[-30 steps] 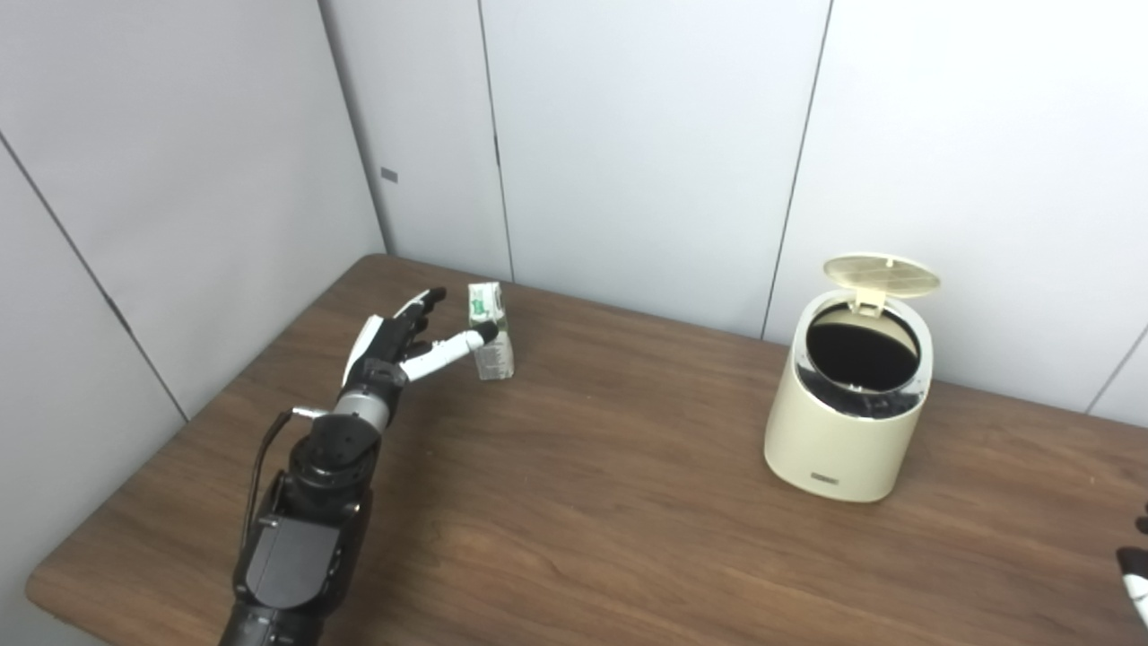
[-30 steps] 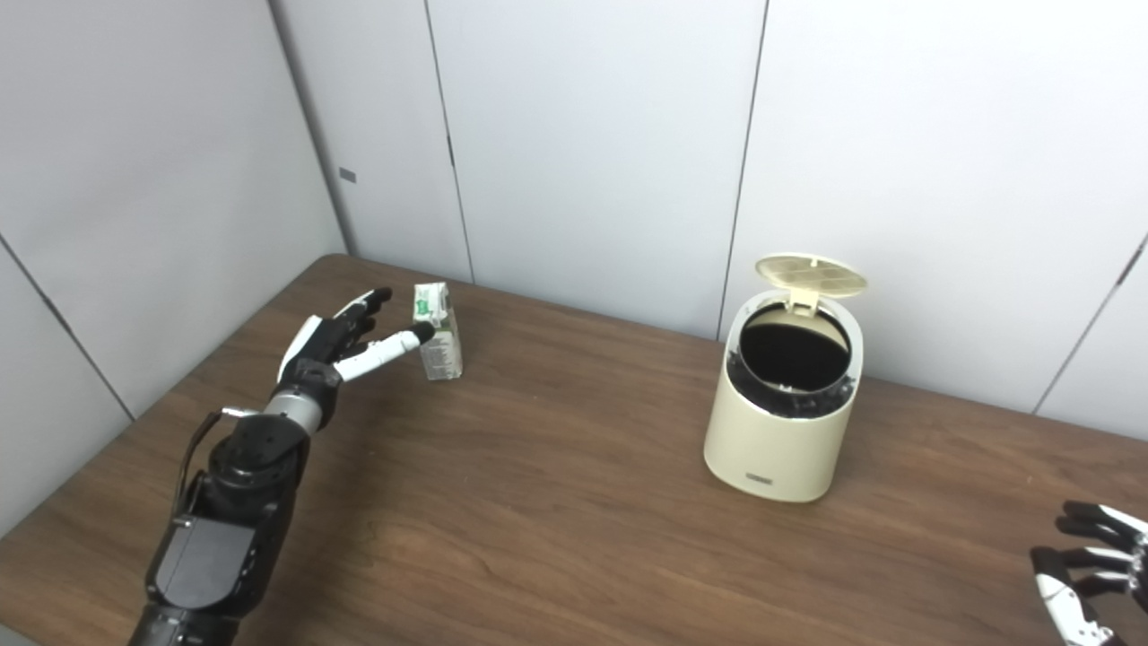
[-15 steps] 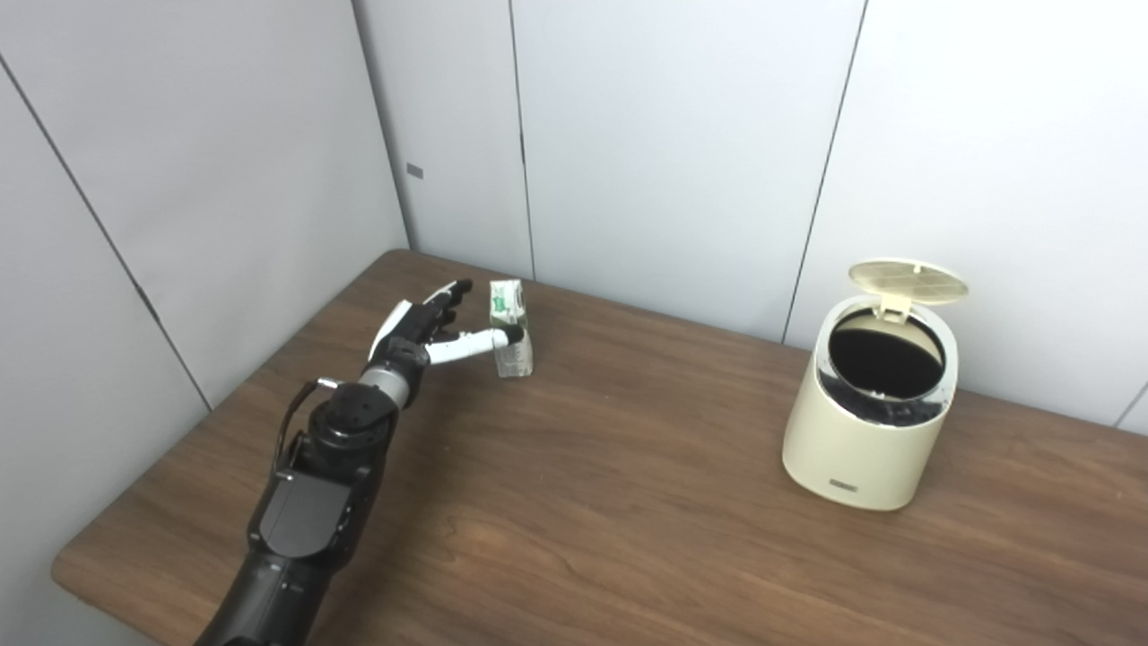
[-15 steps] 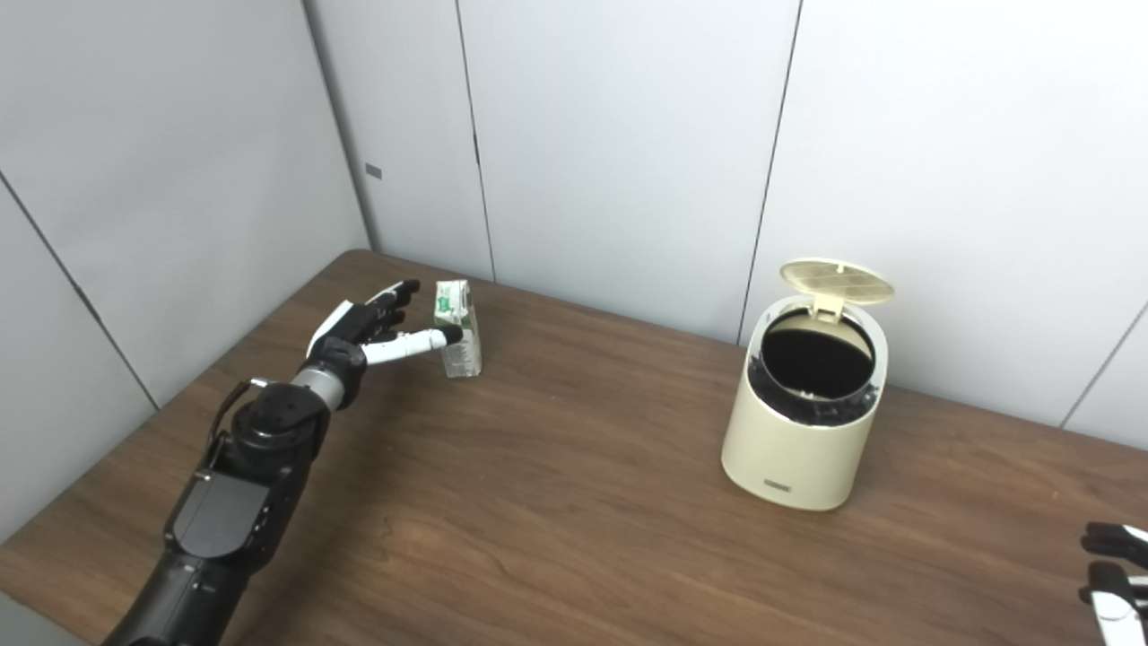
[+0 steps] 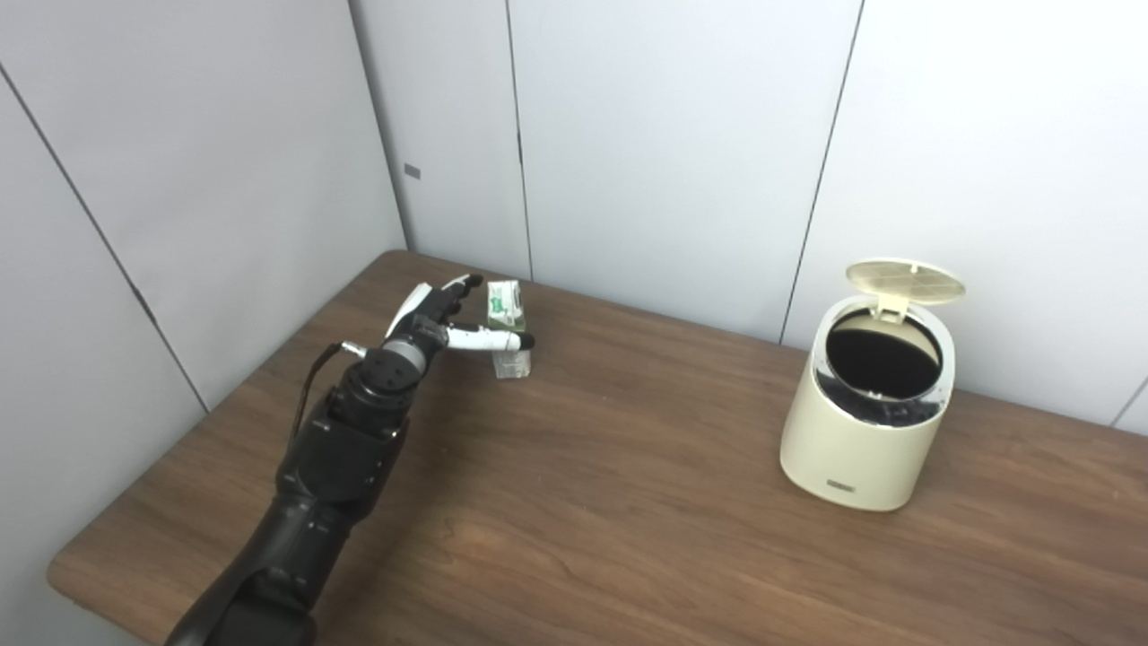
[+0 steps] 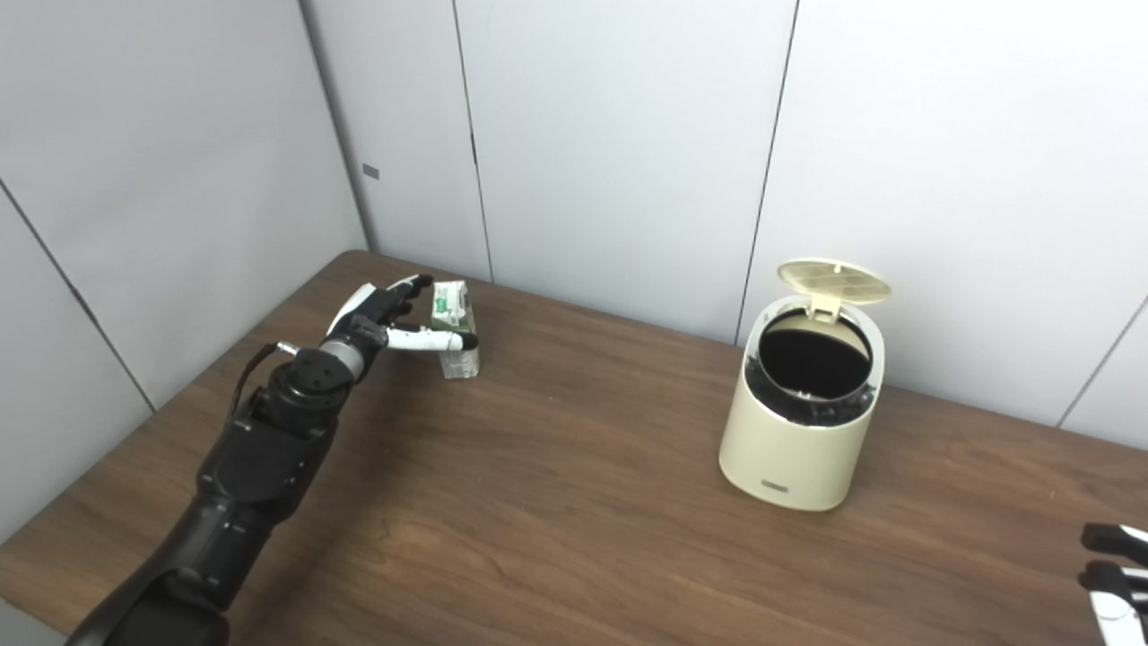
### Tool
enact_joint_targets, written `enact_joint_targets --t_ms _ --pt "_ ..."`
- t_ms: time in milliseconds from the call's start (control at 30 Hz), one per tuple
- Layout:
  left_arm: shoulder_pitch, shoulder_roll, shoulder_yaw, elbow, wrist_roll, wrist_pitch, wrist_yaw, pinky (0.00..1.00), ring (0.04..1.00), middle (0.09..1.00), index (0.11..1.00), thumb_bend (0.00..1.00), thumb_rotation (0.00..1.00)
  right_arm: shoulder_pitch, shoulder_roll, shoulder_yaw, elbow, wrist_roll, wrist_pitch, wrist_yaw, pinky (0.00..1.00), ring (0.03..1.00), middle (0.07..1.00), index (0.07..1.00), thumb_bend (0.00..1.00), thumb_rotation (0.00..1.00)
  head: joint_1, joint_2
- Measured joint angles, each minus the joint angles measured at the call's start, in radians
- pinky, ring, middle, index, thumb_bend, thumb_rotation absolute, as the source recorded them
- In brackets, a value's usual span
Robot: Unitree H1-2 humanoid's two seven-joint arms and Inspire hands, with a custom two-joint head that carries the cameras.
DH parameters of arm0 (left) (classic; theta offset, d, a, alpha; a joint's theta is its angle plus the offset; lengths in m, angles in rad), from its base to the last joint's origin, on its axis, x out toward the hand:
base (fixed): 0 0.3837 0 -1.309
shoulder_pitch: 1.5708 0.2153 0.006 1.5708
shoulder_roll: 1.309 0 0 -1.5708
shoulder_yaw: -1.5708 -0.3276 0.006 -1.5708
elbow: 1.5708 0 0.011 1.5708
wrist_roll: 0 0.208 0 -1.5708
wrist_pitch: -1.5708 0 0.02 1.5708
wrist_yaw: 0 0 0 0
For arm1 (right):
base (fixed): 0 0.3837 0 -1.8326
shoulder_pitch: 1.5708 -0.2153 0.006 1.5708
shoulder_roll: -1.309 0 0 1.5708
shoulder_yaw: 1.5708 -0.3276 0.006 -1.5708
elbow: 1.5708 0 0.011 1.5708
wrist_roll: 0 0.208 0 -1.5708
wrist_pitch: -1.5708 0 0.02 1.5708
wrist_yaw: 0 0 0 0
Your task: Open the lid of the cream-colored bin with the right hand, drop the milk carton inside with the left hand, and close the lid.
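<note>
- my left hand has closed in on the milk carton, fingers spread, thumb across its front, not gripping yet.
- bin lid already up; grasp is next.
- right hand idle at frame edge, can't tell its state.

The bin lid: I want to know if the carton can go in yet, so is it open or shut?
Open. The lid stands tipped back on its hinge, baring the bin's dark mouth.

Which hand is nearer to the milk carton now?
Left. The left hand is at the milk carton, thumb across its front. The right hand waits far away at the lower right edge.
</note>
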Motion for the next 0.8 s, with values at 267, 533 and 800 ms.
enact_joint_targets --t_ms 267,533,800 --pt "-0.023 -0.014 -0.015 0.008 0.083 0.0 -0.07 0.93 0.964 0.986 0.981 1.0 0.17 0.01 0.0 -0.004 -0.015 -0.001 0.01 0.009 0.26 0.439 0.616 0.6 0.51 0.82 -0.008 0.002" --pt "-0.041 -0.03 -0.009 0.008 0.114 0.0 -0.096 0.87 0.892 0.889 0.888 0.95 0.02 0.019 0.0 -0.007 -0.028 -0.001 0.025 0.023 0.34 0.519 0.631 0.598 0.53 0.81 -0.017 0.002" --pt "-0.046 -0.148 0.069 0.053 0.155 -0.094 0.234 0.46 0.5 0.48 0.554 0.56 0.0 0.019 0.0 -0.007 -0.03 -0.007 0.025 0.023 0.27 0.446 0.624 0.61 0.47 0.81 -0.023 0.005"
